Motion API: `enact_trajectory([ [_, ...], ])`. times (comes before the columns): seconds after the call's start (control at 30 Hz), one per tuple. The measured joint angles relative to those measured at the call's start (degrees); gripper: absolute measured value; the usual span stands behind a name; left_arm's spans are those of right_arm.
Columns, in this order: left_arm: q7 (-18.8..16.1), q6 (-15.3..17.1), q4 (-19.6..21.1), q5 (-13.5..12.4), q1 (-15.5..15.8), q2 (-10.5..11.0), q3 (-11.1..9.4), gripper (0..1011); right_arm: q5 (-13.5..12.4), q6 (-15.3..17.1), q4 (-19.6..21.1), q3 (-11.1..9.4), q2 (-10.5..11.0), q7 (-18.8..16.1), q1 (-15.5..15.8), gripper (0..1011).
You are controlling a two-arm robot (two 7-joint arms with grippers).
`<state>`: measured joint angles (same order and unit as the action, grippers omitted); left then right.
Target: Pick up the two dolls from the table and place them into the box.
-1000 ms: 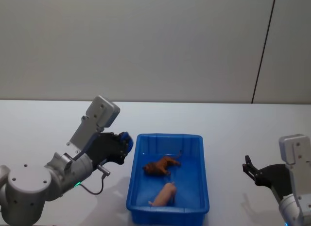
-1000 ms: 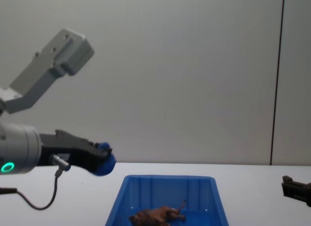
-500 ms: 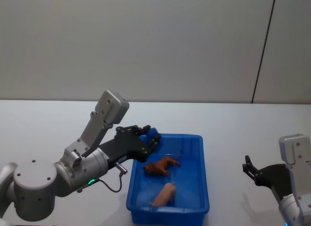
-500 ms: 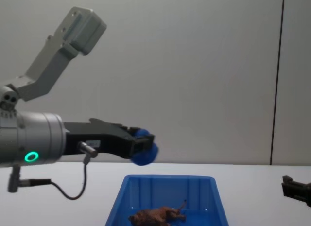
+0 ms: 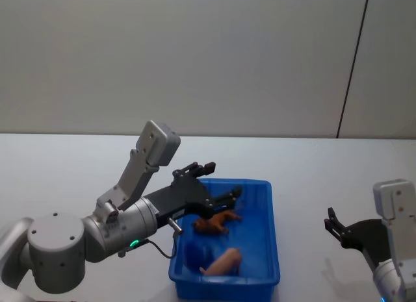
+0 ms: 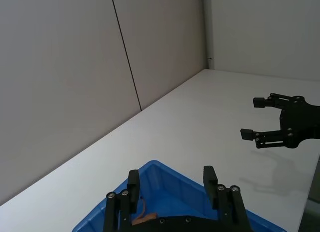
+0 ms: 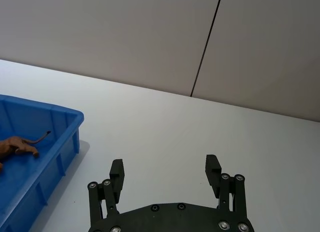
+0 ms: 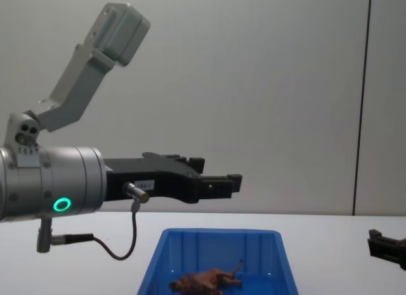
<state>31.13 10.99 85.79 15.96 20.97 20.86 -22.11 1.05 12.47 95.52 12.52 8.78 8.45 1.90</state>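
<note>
**Both dolls in the box, nothing left on the table to collect**

Head view: the left gripper (image 5: 214, 178) hangs over the far left part of the blue box (image 5: 270, 240), its two fingers spread apart with nothing between them. Just below and in front of it the brown doll (image 5: 214, 223) lies on the box floor, and the pale pink doll (image 5: 223, 262) lies further toward the robot from the gripper, at the near wall of the box. A small blue shape also lies in the box near the pink doll; what it is cannot be made out. The right gripper (image 5: 335, 225) sits parked low over the table (image 5: 52, 165), well to the right of the box, fingers apart and empty.

Left wrist view: between the left gripper's (image 6: 172, 184) open fingers the far corner of the box (image 6: 165, 174) shows, with a bit of the brown doll's tail (image 6: 142, 217) just beneath.

Right wrist view: the right gripper (image 7: 165, 169) is spread wide over bare table; the box (image 7: 65, 124) and brown doll (image 7: 17, 144) lie well off to its side.

Chest view: the left gripper (image 8: 219, 174) is held level above the box (image 8: 219, 241), clearly apart from the brown doll (image 8: 206, 281) under it.

Judging from this, the placing looks done: both dolls rest inside and neither gripper carries anything. What remains would seem only to draw the left arm away.
</note>
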Motion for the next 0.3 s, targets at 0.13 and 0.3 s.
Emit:
enact_trajectory([
  [0.13,0.6,-0.4,-0.3,0.3,0.1,-0.2,-0.1,882,0.0,0.0,0.0,0.0,0.0,0.0,0.0,1001],
  [0.3,1.1,-0.7,-0.5,0.7,0.3,-0.4,-0.2,996,0.0,0.0,0.0,0.0,0.0,0.0,0.0,1001],
])
